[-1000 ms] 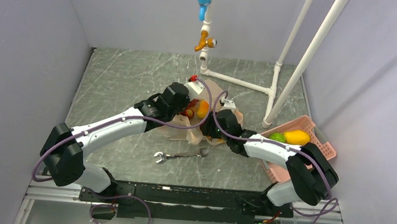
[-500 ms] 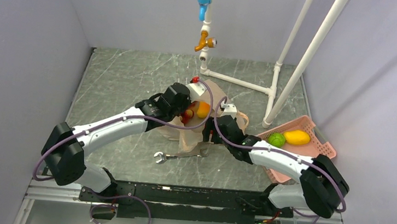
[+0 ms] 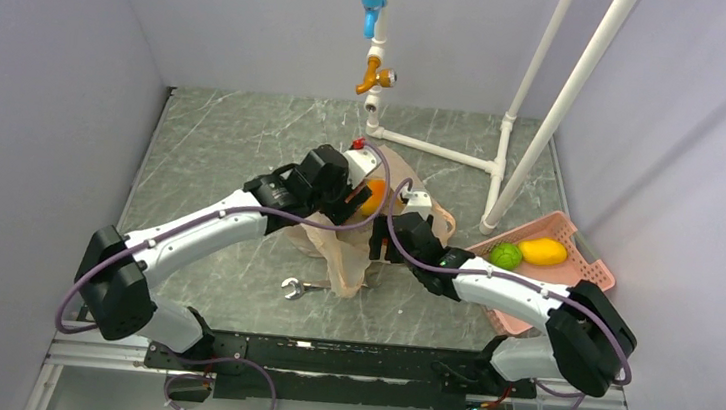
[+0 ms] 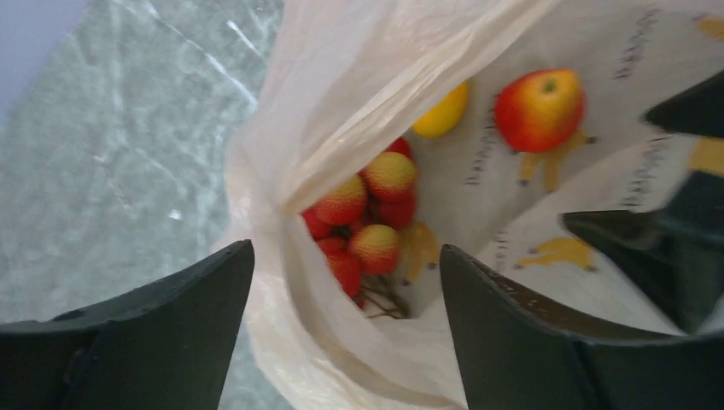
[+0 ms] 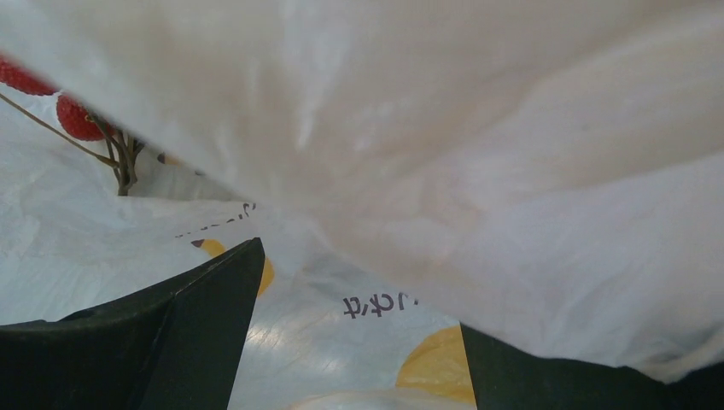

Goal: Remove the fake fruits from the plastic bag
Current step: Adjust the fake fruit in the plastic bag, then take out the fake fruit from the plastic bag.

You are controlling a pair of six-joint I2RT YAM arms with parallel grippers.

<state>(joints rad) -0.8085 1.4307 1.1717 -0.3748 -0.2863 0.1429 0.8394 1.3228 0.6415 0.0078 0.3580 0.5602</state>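
Mid-job, I'd say. The bag (image 3: 352, 256) sits in the middle of the surface (image 3: 224, 141) with both arms working at its mouth. A green fruit (image 3: 506, 255) and a mango (image 3: 542, 250) already lie in the basket (image 3: 595, 260) off to the right.

The left end effector (image 4: 341, 342) hangs over the opening with its fingers wide apart, the bag's rim running between them and nothing gripped. Down inside there's a red bunch (image 4: 367, 224), an apple (image 4: 540, 107) further in, and what's probably a lemon (image 4: 441, 111), half hidden by a fold.

The right end effector (image 5: 359, 342) is spread apart too, nosed into the film on the right side. It looks like it's propping the bag open.

Next I'd guess the left goes down for the bunch. It'd need to clear that rim fold first, then close on the cluster without snagging plastic.
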